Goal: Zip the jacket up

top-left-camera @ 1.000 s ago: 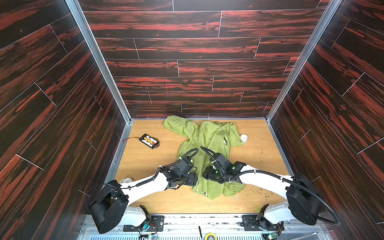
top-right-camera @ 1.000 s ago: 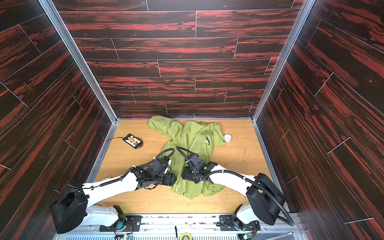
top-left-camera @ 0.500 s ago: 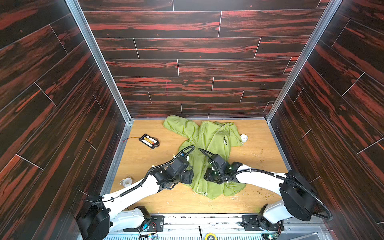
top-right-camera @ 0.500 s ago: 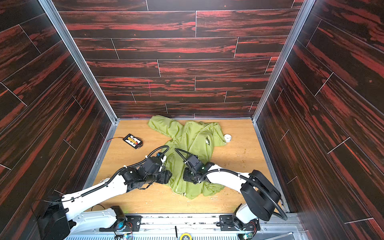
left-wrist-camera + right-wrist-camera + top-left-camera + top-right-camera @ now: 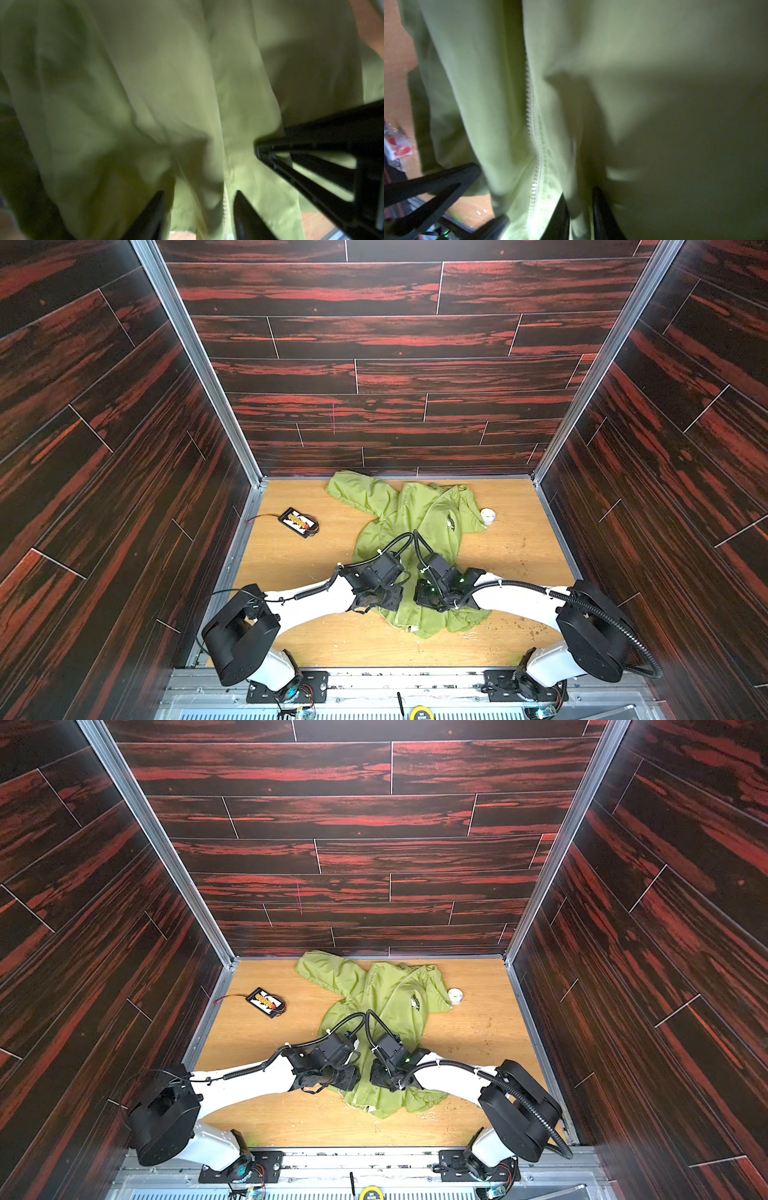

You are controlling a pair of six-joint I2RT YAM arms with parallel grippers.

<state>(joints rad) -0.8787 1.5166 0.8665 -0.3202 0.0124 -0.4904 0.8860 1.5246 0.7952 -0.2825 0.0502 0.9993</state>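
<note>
**The jacket** (image 5: 415, 522), lime green, is laid at the middle of the wooden table (image 5: 519, 564), with the collar toward the back wall and the hem toward the arm bases. Pale zipper (image 5: 533, 124) teeth are exposed near the hem. The right gripper (image 5: 580, 207) is almost closed on a raised fold of cloth just beside the teeth, presumably to steady that edge. The left gripper (image 5: 199, 209) is set astride a fold alongside. Its fingers are apart, and whether the cloth is pinched cannot be told. A black wired pack (image 5: 300, 522) lies well apart, and a small white disc (image 5: 487, 515) just beside a sleeve.
</note>
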